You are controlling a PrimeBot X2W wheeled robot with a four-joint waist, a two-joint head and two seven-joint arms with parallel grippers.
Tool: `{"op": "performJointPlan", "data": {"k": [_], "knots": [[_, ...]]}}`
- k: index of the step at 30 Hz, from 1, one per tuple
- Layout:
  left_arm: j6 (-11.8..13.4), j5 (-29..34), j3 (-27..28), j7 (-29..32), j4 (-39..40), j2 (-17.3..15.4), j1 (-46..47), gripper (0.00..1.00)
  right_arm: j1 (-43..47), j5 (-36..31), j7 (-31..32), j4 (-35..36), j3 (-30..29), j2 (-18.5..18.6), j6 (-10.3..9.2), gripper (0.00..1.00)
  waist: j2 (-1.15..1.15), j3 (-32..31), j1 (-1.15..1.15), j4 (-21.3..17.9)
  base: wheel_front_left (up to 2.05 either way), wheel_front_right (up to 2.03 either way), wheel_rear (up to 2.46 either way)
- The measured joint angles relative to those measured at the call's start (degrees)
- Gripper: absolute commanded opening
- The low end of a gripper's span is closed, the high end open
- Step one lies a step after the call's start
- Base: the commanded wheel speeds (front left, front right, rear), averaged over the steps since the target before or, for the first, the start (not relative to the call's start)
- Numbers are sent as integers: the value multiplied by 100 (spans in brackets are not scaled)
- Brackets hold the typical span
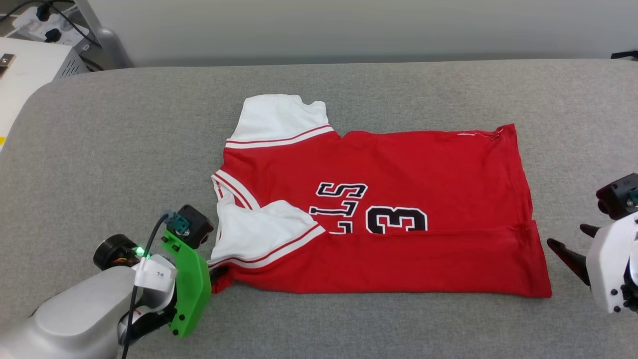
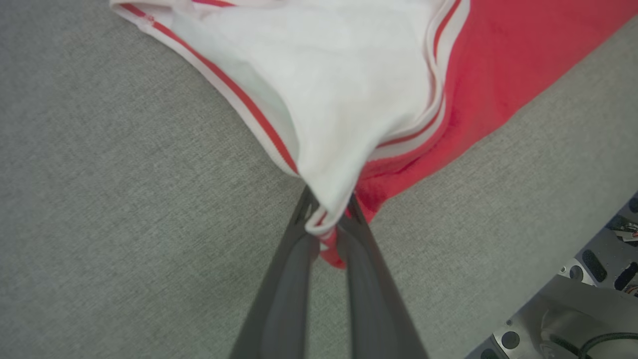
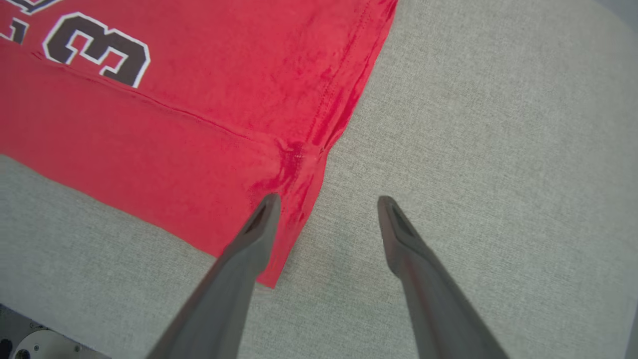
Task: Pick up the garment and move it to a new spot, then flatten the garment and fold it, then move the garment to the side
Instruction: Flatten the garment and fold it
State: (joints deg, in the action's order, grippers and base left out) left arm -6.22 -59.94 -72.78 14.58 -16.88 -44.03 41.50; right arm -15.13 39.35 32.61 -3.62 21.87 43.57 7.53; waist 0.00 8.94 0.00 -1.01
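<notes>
The garment (image 1: pixel 398 209) lies on the grey table (image 1: pixel 124 149), red with white sleeves and a black number 3; its near long edge is folded over the lettering. At its near-left corner my left gripper (image 1: pixel 215 280) is shut on the garment. In the left wrist view the fingers (image 2: pixel 294 259) pinch the white sleeve hem and red cloth of the garment (image 2: pixel 349 99), with my left gripper (image 2: pixel 329 212) closed tight. My right gripper (image 1: pixel 568 247) stands open just off the garment's right edge. In the right wrist view my right gripper (image 3: pixel 326 202) straddles the hem corner of the garment (image 3: pixel 199 124), above the cloth.
A white box (image 1: pixel 30 70) with a power strip and cables (image 1: pixel 55 27) sits beyond the table's far left corner. Bare grey table surface (image 3: pixel 498 124) stretches to the right of the garment and along the near edge.
</notes>
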Motion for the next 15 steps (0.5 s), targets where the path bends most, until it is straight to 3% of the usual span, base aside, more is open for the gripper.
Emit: {"op": "performJointPlan", "data": {"k": [11, 15], "knots": [[41, 105, 0, -51, 65, -22, 87, 0, 101, -10, -103, -933, 330, -595, 0, 100, 0, 201, 0, 125, 0, 0, 0], [41, 115, -1, -100, 36, -16, 88, 0, 95, 7, -242, -1274, 588, -654, -1, 100, 0, 257, 0, 150, 0, 0, 0]]}}
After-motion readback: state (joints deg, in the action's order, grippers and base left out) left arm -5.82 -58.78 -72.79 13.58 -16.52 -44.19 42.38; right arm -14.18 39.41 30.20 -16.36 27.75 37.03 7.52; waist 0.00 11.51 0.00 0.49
